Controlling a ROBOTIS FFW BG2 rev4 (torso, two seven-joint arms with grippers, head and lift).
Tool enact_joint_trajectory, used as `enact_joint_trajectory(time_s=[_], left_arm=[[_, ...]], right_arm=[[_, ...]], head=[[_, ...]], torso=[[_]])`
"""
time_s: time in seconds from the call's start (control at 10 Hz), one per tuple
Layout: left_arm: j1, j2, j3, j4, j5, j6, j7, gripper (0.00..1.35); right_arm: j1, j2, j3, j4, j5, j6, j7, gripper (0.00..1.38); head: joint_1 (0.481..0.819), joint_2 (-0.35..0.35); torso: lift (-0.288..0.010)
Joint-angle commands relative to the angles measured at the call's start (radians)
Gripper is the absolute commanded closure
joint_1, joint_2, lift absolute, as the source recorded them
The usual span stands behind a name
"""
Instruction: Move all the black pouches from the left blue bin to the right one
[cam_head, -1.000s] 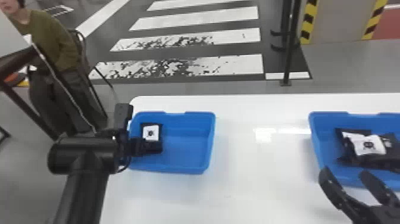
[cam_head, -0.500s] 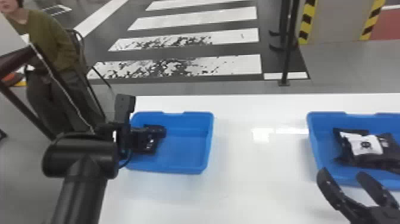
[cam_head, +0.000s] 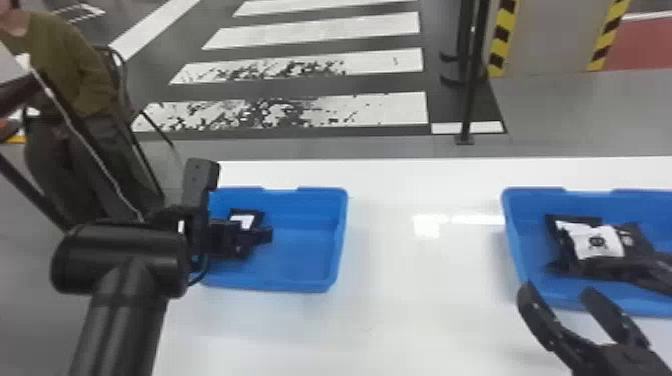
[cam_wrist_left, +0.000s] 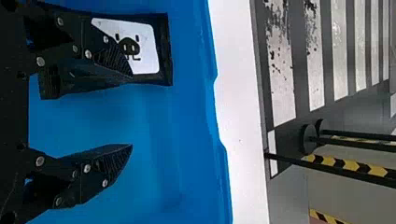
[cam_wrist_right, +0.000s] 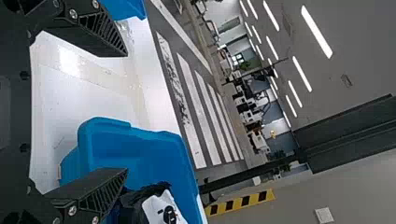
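The left gripper (cam_head: 257, 241) of a black robot hangs with its jaws spread apart and the gap between them empty, low over a rectangular blue plastic bin (cam_head: 320, 191). A flat black pouch with a white label (cam_wrist_left: 147, 56) lies in that bin, partly hidden behind the leftmost of the jaws; whether the two touch cannot be told. The right gripper (cam_head: 557, 291), its jaws also open and holding nothing, waits at the near side of a second blue plastic bin (cam_head: 530, 191), where black pouches with white labels (cam_head: 597, 242) lie bunched together beyond the jaws.

Beneath both pairs of jaws stretches a glossy white bench (cam_head: 400, 310), its smooth top catching a bright patch of glare (cam_head: 427, 225) beyond and to the left of the right jaws. Past the bench's far edge, broad white crossing stripes (cam_head: 390, 107), scuffed with black, run across a dark section of the grey floor (cam_head: 600, 115). Farther beyond the right jaws, a slim black post (cam_head: 470, 90) stands on a square base near a grey panel (cam_head: 550, 40) flanked by yellow-and-black hazard bands (cam_head: 502, 37). The right wrist view takes in long white ceiling lights (cam_wrist_right: 317, 32) over the distant room.
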Motion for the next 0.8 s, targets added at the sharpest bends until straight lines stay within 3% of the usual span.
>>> enact_joint_trajectory(time_s=[0.0, 0.7], left_arm=[[-0.019, 0.006, -0.002, 0.000, -0.025, 0.029, 0.000, 0.15], [-0.078, -0.011, 0.010, 0.140, -0.087, 0.051, 0.012, 0.20]], right_arm=[[0.000, 0.000, 0.000, 0.000, -0.006, 0.006, 0.000, 0.15], [-0.010, 0.000, 0.002, 0.027, -0.030, 0.031, 0.011, 0.15]], head=[[0.695, 0.208], [0.695, 0.250]], torso=[[-0.140], [-0.140]])
